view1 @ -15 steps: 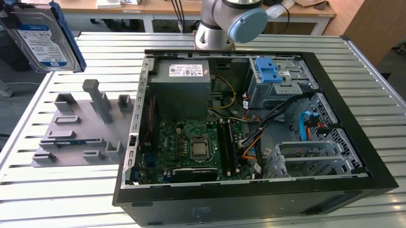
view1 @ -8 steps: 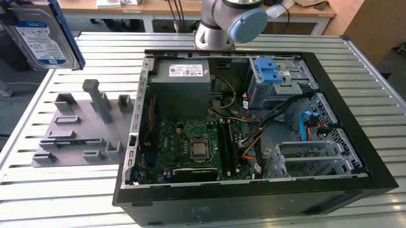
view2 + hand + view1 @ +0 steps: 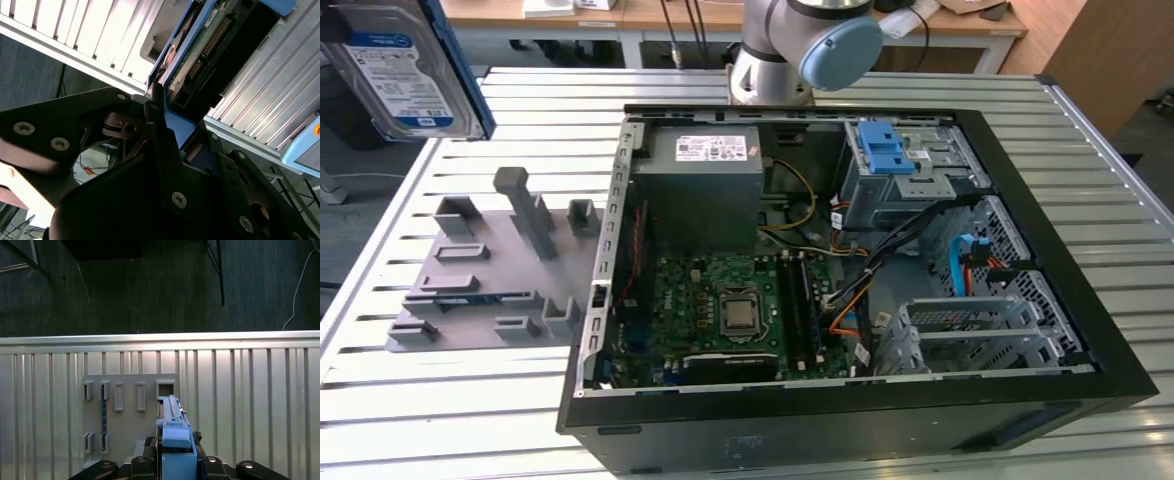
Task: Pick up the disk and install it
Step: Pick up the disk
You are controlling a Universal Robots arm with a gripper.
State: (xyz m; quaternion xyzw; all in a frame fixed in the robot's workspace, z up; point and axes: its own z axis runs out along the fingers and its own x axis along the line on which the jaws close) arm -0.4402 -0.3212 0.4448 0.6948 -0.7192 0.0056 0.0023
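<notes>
The hand is pinching the disk by its blue bracket. The dark fingers are pressed against either side of the bracket, and the green circuit-board face shows in the second wrist view. The disk hangs in the air at the exterior view's far left, well above the slatted surface. In the first wrist view it stands edge-on over the grey fixture plate. The pick-up half of the job looks done, and the carry toward the open computer case is the step in hand. The likely seat is the empty metal cage, at the case's near right in the exterior view and well apart from the disk. Getting the disk there would call for crossing the case's near-left wall, turning the disk to match the cage opening, and keeping the bracket square in the grip. There is plenty of open room above the case. Inside it is tighter: black, orange and blue cables trail across the space near the cage. The raised posts on the fixture plate and the case's black rim are the edges to stay clear of. Past the far edge of the surface, the first wrist view shows only dark floor.
</notes>
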